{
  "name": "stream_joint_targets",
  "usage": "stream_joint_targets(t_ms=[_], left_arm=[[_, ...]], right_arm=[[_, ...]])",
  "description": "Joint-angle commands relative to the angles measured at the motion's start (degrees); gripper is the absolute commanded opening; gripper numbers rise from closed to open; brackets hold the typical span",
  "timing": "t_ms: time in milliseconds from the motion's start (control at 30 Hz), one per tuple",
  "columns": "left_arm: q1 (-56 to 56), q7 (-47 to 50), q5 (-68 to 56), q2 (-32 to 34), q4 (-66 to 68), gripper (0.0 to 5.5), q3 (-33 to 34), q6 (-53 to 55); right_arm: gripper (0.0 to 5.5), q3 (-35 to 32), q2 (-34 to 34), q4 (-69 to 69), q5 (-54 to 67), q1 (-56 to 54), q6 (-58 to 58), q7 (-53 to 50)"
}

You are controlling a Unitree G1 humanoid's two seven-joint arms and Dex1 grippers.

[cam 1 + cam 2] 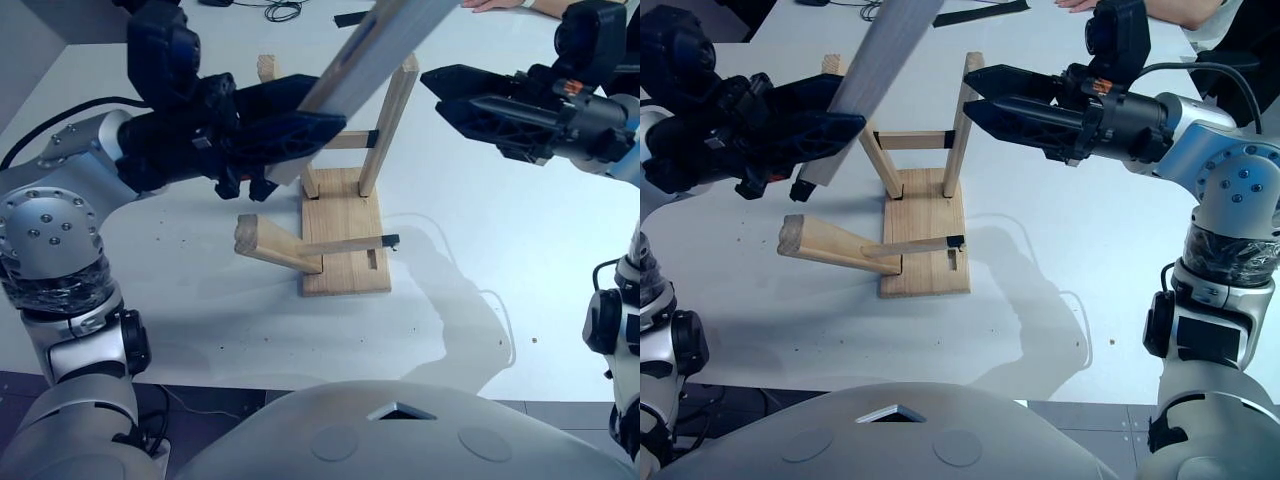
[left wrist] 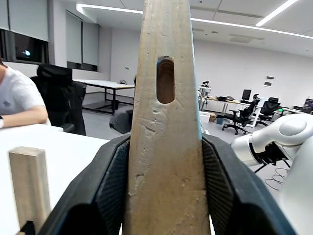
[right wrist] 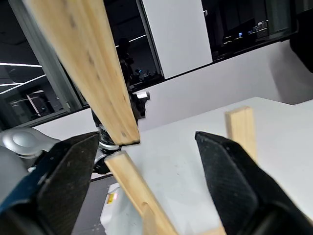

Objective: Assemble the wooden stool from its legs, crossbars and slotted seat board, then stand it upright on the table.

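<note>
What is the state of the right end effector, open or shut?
Open. The right end effector has its two fingers wide apart, and nothing is clamped between them.

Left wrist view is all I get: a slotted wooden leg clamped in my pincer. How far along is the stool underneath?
Observer: The seat board lies flat on the table. Two upright legs at its far end are joined by a far crossbar.
Operator: And the near end?
Observer: A third leg leans over to the left from the near left corner, with its near crossbar sticking out across the board.
Operator: Where is the right pincer?
Observer: The right pincer is open and empty. It is level with the upright legs' tops, on the right of them, across from your held leg.
</note>
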Motion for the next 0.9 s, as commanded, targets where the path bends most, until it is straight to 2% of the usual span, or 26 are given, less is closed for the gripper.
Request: stream_joint_targets(t_ms=[33, 333, 900], left_arm=[[0.0, 0.4, 0.2, -0.4, 0.5, 2.00, -1.6, 0.0], [-0.4, -0.1, 0.4, -0.8, 2.0, 2.00, -3.6, 0.6], [1.3, -1.1, 2.4, -1.1, 1.9, 2.00, -6.2, 0.8]], right_arm=[[3.58, 0.1, 2.0, -1.6, 3.4, -1.9, 0.9, -2.5], [3.58, 0.3, 4.5, -4.1, 7.5, -2.6, 0.2, -6.6], [3.58, 2.1, 6.6, -5.1, 5.8, -3.7, -2.0, -7.7]])
